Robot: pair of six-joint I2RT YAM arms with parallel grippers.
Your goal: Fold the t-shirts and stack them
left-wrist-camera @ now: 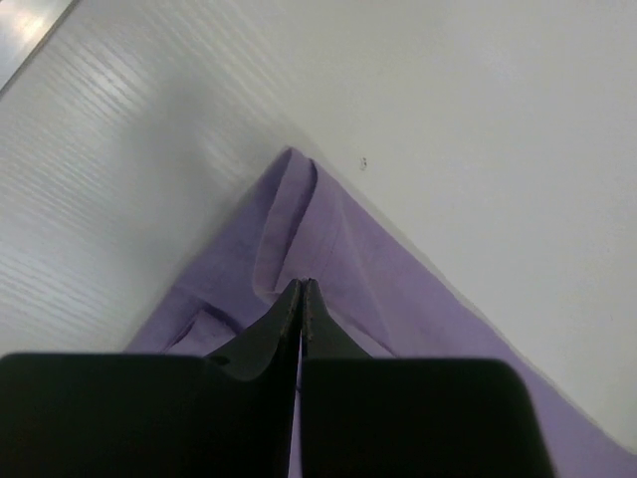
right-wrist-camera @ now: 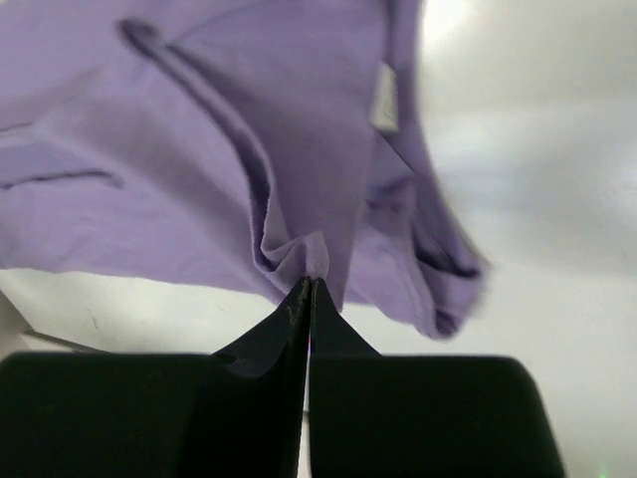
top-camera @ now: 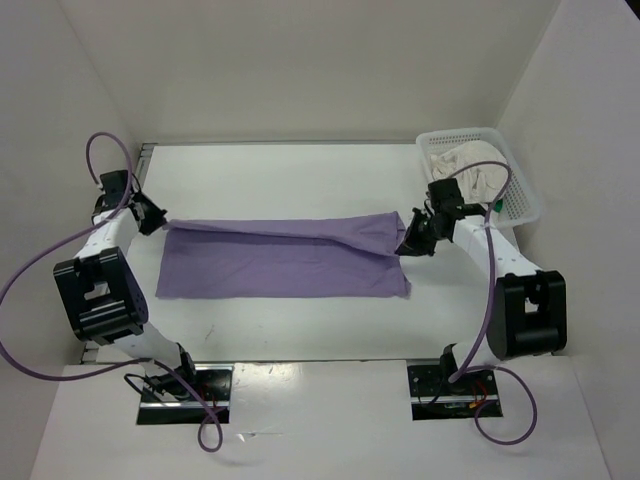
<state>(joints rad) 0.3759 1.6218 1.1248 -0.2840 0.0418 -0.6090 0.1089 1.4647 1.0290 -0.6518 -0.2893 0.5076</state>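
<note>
A lavender purple t-shirt (top-camera: 280,258) lies stretched left to right across the middle of the white table, partly folded lengthwise. My left gripper (top-camera: 152,220) is shut on its far-left corner; the left wrist view shows the cloth (left-wrist-camera: 328,249) pinched between the closed tips (left-wrist-camera: 302,286). On the other side my right gripper (top-camera: 412,240) is shut on the right edge, partway down, lifted slightly, and bunched purple cloth (right-wrist-camera: 249,149) hangs from its tips (right-wrist-camera: 311,282). A cream white t-shirt (top-camera: 470,170) lies crumpled in the basket, with a bit of green (top-camera: 496,207) beside it.
The white mesh basket (top-camera: 516,160) stands at the back right corner, close behind my right arm. White walls enclose the table on the left, back and right. Cables loop from both arms at the sides.
</note>
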